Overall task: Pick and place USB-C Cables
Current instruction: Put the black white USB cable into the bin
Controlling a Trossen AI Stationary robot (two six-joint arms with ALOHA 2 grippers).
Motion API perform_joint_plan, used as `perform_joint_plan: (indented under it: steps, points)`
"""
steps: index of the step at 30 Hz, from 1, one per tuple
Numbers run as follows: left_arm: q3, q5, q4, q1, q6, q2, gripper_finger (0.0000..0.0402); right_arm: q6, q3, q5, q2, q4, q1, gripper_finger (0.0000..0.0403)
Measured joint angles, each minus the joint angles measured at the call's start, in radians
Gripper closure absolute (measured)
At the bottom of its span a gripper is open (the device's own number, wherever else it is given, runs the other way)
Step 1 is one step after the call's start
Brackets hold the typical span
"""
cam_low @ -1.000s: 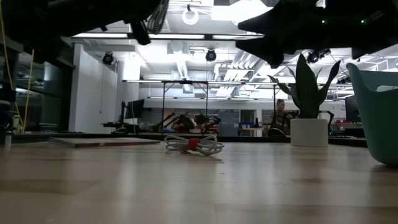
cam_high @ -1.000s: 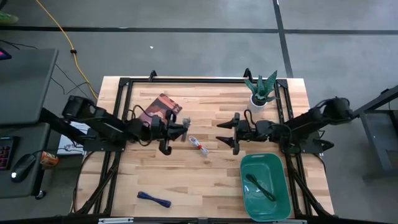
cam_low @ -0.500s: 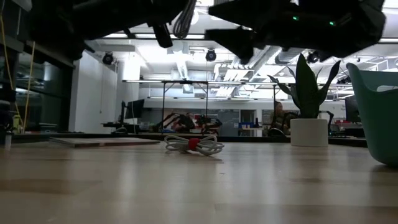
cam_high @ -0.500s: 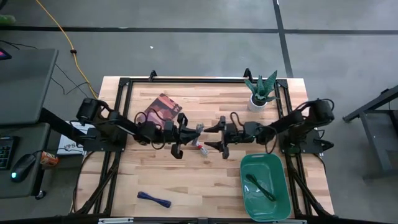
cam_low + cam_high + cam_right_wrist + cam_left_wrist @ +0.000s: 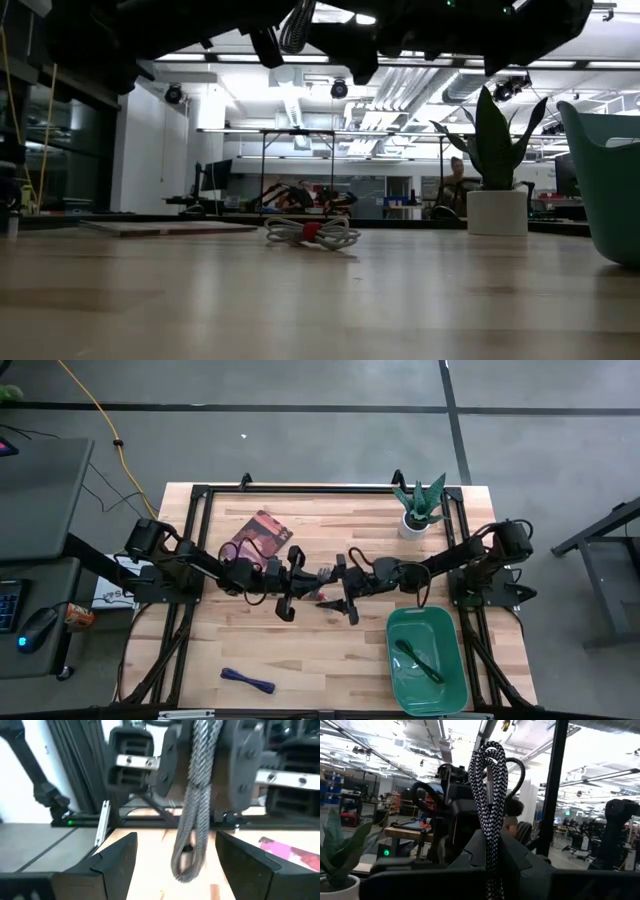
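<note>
My left gripper [image 5: 308, 573] is over the table's middle, shut on the silver-grey braided USB-C cable [image 5: 490, 790]. My right gripper [image 5: 343, 588] faces it, open. The cable's looped free end [image 5: 187, 865] sits between or just ahead of the right fingertips; no touch shows. The white-and-red cable [image 5: 312, 233] lies on the table under both grippers. The dark blue cable [image 5: 247, 679] lies near the front edge. A green cable [image 5: 420, 660] lies in the green bin [image 5: 400, 625]. My left gripper pinches the silver-grey bundle between its two fingers at one end [image 5: 492, 852]. The fingers come from the table's left, tipped a little upward, and lie along the bundle. The rest sticks out ahead of them toward my right gripper, clear of the table.
A brown-red booklet [image 5: 262, 535] lies at the back left of the middle. A potted plant [image 5: 420, 505] stands at the back right. The green bin sits at the front right. Bare wood lies between the blue cable and the bin.
Both grippers have closed in on each other over the table's middle. My left gripper carried the grey cable toward the right, then stopped. My right gripper travelled toward the left the whole time, staying open, until its fingertips reached the cable's free end.
</note>
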Motion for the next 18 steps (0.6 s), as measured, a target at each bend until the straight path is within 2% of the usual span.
perform_joint_plan:
  steps: [6, 12, 15, 18]
  points:
    - [0.0, -0.018, -0.013, -0.001, -0.007, 0.0, 0.0401, 0.022, 0.033, 0.002, -0.001, 0.008, 0.002, 0.0144]
    - [0.0, -0.021, -0.011, 0.0, -0.007, 0.0, 0.0401, 0.014, 0.053, 0.001, -0.001, -0.055, 0.006, 0.0146]
    - [0.0, -0.021, -0.011, 0.001, -0.007, 0.0, 0.0401, 0.013, 0.053, 0.002, -0.001, -0.056, 0.006, 0.0166]
    - [0.0, -0.021, -0.012, 0.001, -0.007, 0.0, 0.0401, -0.001, 0.053, 0.003, -0.001, -0.056, 0.006, 0.0216]
